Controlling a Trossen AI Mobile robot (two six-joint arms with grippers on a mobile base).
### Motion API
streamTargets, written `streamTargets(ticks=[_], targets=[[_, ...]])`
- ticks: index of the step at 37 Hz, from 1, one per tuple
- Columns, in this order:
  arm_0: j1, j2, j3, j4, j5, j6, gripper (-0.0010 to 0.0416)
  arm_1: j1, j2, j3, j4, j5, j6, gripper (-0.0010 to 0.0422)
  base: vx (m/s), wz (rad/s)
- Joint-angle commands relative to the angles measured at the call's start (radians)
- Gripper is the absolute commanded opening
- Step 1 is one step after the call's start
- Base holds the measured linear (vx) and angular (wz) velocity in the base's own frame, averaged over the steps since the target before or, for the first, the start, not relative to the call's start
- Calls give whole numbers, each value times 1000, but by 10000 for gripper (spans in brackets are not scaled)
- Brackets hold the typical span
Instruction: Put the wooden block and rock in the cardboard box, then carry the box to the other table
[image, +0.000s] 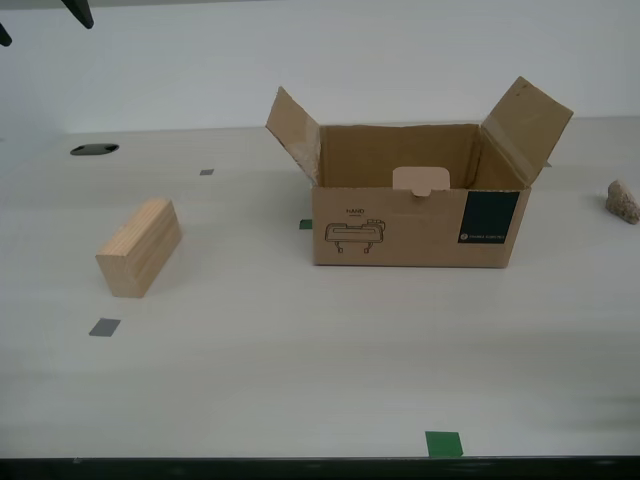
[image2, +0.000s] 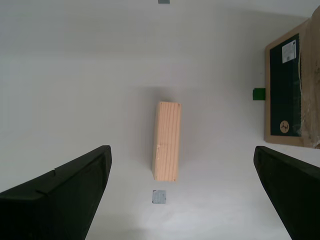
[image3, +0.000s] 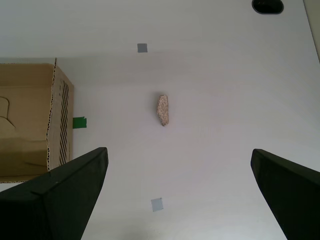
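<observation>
At the near edge of the bench (image: 320, 400), a green tape square (image: 444, 444) lies flat on the pale surface, with a grey square (image: 104, 327) farther back toward the exterior view's left. Just beyond that grey mark, the wooden block (image: 140, 247) rests on the bench, well apart from the cardboard box (image: 415, 225). The second end effector (image2: 182, 192) hangs above the block with its two dark fingers (image2: 60, 197) spread wide, touching nothing; the block lies between them in the second wrist view. The box stands upright near the middle of the bench, flaps open, its printed drawing and dark green label facing the camera, and a small green mark (image: 305, 224) shows at its lower corner on the exterior view's left. Toward the exterior view's right edge, the rock (image: 622, 202) sits alone on the bench, apart from the box. The first end effector (image3: 179, 192) hovers over it, fingers likewise spread and empty. Farther back lies a dark oval (image: 94, 149).
</observation>
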Motion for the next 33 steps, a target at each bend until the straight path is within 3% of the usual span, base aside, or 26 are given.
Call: streamTargets(ticks=[1, 15, 33], targets=[[0, 0, 1, -4, 1, 2, 399, 0, 3, -2, -21, 1, -1, 389, 0, 0], [0, 0, 1, -3, 1, 2, 399, -14, 118, -64, -19, -10, -2, 389, 0, 0], [0, 0, 1, -3, 1, 4, 399, -46, 262, -116, 140, -10, 37, 389, 0, 0]])
